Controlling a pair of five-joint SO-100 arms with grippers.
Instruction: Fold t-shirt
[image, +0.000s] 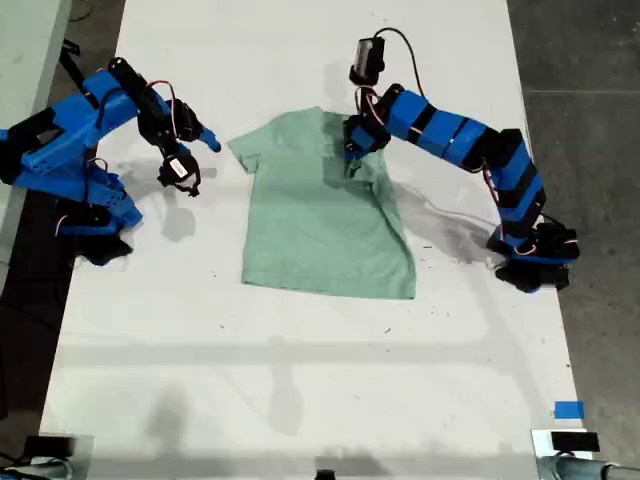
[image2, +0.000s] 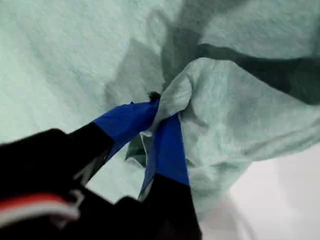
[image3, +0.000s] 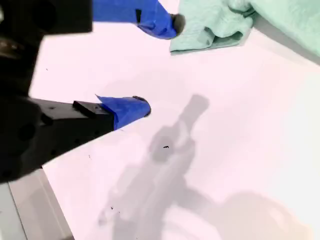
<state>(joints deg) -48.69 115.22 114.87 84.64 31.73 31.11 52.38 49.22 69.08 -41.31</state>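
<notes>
The pale mint-green t-shirt (image: 320, 225) lies mostly flat in the middle of the white table (image: 300, 380). Its sleeve on the exterior view's right is folded inward over the chest. My first gripper (image: 355, 152) belongs to the arm on the exterior view's right and is shut on a bunched fold of the t-shirt (image2: 240, 110). In the first wrist view my first gripper (image2: 160, 110) pinches the cloth between its blue fingertips. My second gripper (image: 203, 146) hangs open just off the other sleeve (image3: 215, 27). My second gripper (image3: 160, 65) has nothing between its fingers.
A small piece of blue tape (image: 568, 409) sits near the table's corner at the exterior view's lower right. Dark floor (image: 590, 60) borders the table along both of its long edges. Both arm bases stand on the table's side edges.
</notes>
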